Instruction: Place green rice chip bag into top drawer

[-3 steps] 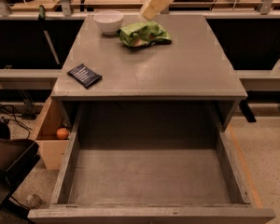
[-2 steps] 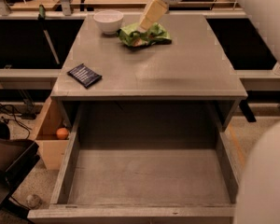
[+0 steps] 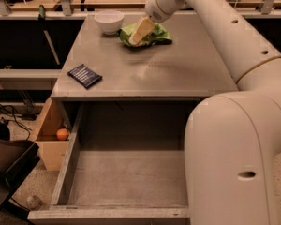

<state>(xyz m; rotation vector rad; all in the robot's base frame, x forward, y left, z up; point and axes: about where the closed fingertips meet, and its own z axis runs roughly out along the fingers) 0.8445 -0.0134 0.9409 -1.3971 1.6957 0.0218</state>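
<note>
The green rice chip bag (image 3: 155, 35) is lying crumpled at the far edge of the grey table (image 3: 178, 71), just beside the white bowl (image 3: 108, 21), exactly where it was lying a second ago. What is changing is the arm (image 3: 225, 27): it is now sweeping across the right of the view, and the gripper (image 3: 137, 35) is coming down from above onto the bag's left half. Whether it is touching the foil, and whether it is open or closing on the bag, I cannot tell. This is looking like the reach for the grasp, with the carry not yet begun; the top drawer (image 3: 126, 177) is standing pulled out below. The bag is showing bright green, creased folds, its print partly hidden under the gripper
</note>
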